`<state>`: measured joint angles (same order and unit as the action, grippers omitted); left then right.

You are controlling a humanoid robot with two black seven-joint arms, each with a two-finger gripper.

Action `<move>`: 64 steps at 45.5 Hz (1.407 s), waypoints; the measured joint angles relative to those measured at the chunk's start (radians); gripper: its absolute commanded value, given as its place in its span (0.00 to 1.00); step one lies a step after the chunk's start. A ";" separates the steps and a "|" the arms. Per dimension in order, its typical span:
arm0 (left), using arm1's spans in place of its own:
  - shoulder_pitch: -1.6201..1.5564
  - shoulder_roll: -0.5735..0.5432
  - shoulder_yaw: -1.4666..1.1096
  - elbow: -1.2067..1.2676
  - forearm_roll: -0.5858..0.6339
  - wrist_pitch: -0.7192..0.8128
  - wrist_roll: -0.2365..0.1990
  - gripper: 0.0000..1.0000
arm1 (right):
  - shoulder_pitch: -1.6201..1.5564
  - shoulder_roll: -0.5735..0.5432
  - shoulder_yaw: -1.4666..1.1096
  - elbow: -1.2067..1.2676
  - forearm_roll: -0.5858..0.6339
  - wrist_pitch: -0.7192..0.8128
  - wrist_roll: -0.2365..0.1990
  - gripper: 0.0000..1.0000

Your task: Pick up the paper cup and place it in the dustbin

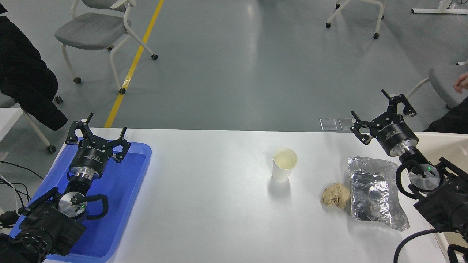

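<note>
Near the middle of the white table (204, 204): paper cup (284, 164), white, upright, mouth up, cream inside, standing alone and touched by nothing.

Right of the cup, nearer the front edge: crumpled tan paper ball (336, 195), lying just beside the left edge of a crinkled silver foil bag (374, 191).

Far right edge of the table: dustbin (444, 144), cream, only part of its rim and inner wall showing behind the right arm.

Right gripper (382, 115): raised over the table's far right corner, beyond the foil bag, fingers spread and grasping nothing; well apart from the cup.

Left side of the table: blue plastic tray (120, 190). Left gripper (97, 133): parked above the tray's far end, fingers spread, empty.

Beyond the table: grey floor with a yellow line (135, 62), wheeled grey chairs (97, 31), a dark coat (25, 76) at the far left, and a person's hand (461, 82) at the right edge.
</note>
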<state>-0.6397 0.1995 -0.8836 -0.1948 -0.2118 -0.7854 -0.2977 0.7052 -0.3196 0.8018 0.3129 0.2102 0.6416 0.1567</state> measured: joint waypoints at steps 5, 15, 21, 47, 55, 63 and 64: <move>0.000 0.000 0.000 0.000 0.000 0.000 0.000 1.00 | -0.002 -0.002 -0.005 0.001 0.000 0.002 0.000 1.00; 0.001 -0.001 0.000 0.000 0.000 0.000 0.002 1.00 | -0.004 -0.004 -0.023 0.006 0.000 0.005 0.000 1.00; 0.001 -0.001 0.000 -0.001 0.000 0.000 0.002 1.00 | 0.001 -0.005 -0.029 0.006 0.000 -0.001 0.000 1.00; 0.002 0.000 0.000 0.000 0.000 0.000 0.002 1.00 | 0.219 -0.184 -0.315 0.143 -0.186 0.003 -0.008 1.00; 0.002 0.000 0.000 0.000 0.000 0.000 0.001 1.00 | 0.374 -0.260 -0.623 0.216 -0.232 0.005 -0.008 1.00; 0.002 0.000 0.000 -0.001 0.000 0.000 0.001 1.00 | 0.534 -0.303 -0.900 0.318 -0.303 0.000 -0.007 1.00; 0.002 -0.001 0.000 -0.001 0.000 0.000 0.001 1.00 | 0.558 -0.308 -0.938 0.338 -0.329 0.000 -0.007 1.00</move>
<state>-0.6381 0.1988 -0.8836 -0.1956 -0.2117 -0.7854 -0.2962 1.2632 -0.6281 -0.1360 0.6506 -0.1190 0.6413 0.1502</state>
